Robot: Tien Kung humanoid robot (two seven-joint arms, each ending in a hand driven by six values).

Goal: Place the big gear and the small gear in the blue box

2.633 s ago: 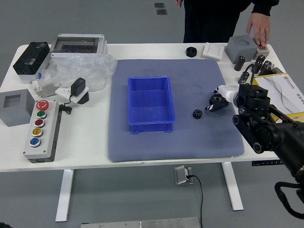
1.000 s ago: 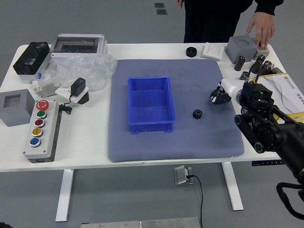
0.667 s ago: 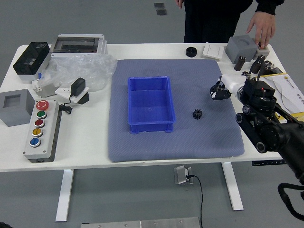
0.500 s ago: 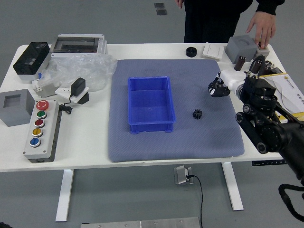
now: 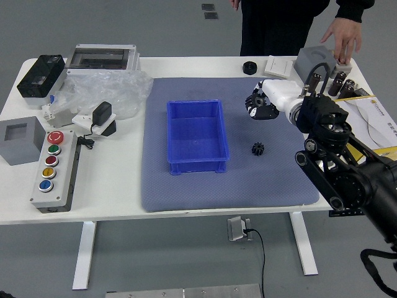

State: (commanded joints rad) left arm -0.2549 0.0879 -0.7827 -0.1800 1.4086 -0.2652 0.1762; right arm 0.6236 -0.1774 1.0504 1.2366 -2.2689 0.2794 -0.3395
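gripping the big gear in the right hand, with the fingers curled closed around it and partly hiding it. hanging over the far right part of the blue-grey mat, to the right of the blue box and apart from it. reaching in from the right with the black right arm. leaving the small gear lying on the mat, near the right wall of the box. showing at the bottom left corner just a dark sliver, perhaps of the left arm; can't tell more.

facing a person in dark clothes across the white bench, with one hand down by the grey block at the far right. seeing also, on the left, a button panel, crumpled clear plastic and a grey box.
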